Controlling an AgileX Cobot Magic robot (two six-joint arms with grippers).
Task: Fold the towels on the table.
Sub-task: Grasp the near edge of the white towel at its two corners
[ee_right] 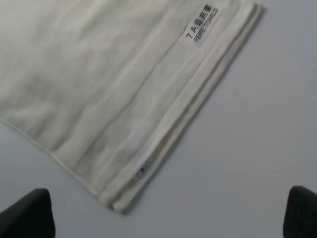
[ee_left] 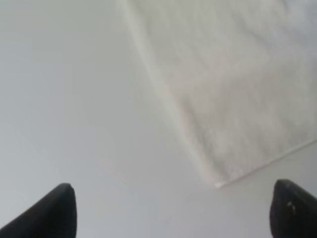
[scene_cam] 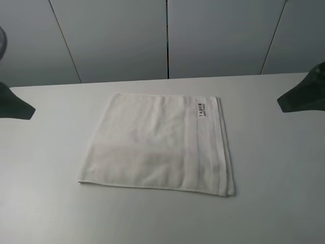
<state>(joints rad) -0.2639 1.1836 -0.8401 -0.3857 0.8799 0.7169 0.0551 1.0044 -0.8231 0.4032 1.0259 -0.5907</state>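
The white towel (scene_cam: 157, 145) lies flat in the middle of the white table (scene_cam: 51, 203). Its woven border band (scene_cam: 216, 147) runs along the right side, with the small printed label (scene_cam: 203, 108) at the far right corner. My left gripper (scene_cam: 10, 104) hovers at the table's left side, open and empty. In the left wrist view the left gripper (ee_left: 176, 213) is apart from a towel corner (ee_left: 218, 181). My right gripper (scene_cam: 302, 94) is at the right side. In the right wrist view the right gripper (ee_right: 163, 215) is open and empty beside the towel (ee_right: 99, 74), whose label (ee_right: 202, 22) shows.
Grey wall panels (scene_cam: 167, 35) stand behind the table's far edge (scene_cam: 167, 80). Bare tabletop surrounds the towel on all sides, wider at the left (scene_cam: 40, 152) and the right (scene_cam: 284, 162).
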